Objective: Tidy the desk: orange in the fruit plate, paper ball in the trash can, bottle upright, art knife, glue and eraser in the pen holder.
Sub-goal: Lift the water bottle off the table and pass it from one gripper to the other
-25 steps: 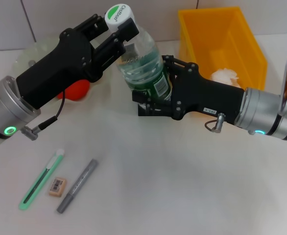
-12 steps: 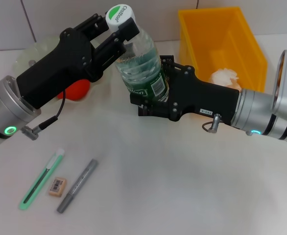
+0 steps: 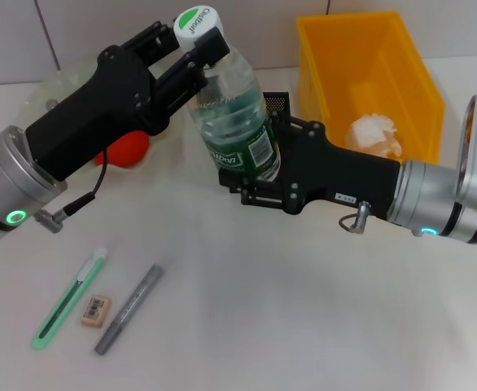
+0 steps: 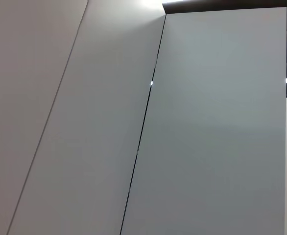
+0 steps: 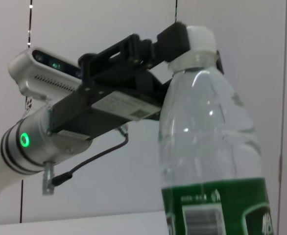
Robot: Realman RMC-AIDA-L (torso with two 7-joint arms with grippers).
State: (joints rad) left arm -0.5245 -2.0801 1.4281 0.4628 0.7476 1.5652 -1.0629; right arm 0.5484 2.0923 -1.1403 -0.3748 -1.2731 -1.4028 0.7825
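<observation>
Bottle work at the back of the white desk (image 3: 304, 326): the clear plastic water bottle with green label and white cap (image 3: 234, 114) stands nearly upright, tilted slightly. Left gripper (image 3: 196, 50) is closed on its neck just under the cap; right gripper (image 3: 259, 167) clamps the labelled lower body. Orange (image 3: 124, 149) sits behind the left arm, white paper ball (image 3: 375, 133) inside the yellow bin (image 3: 401, 57). Green art knife (image 3: 69, 298), eraser (image 3: 95, 310) and grey glue pen (image 3: 129, 308) lie side by side near the front

A matte white desk top (image 3: 304, 326) is filling the foreground, its far edge meeting a pale grey panelled wall (image 4: 207, 127) crossed by thin dark seams.
</observation>
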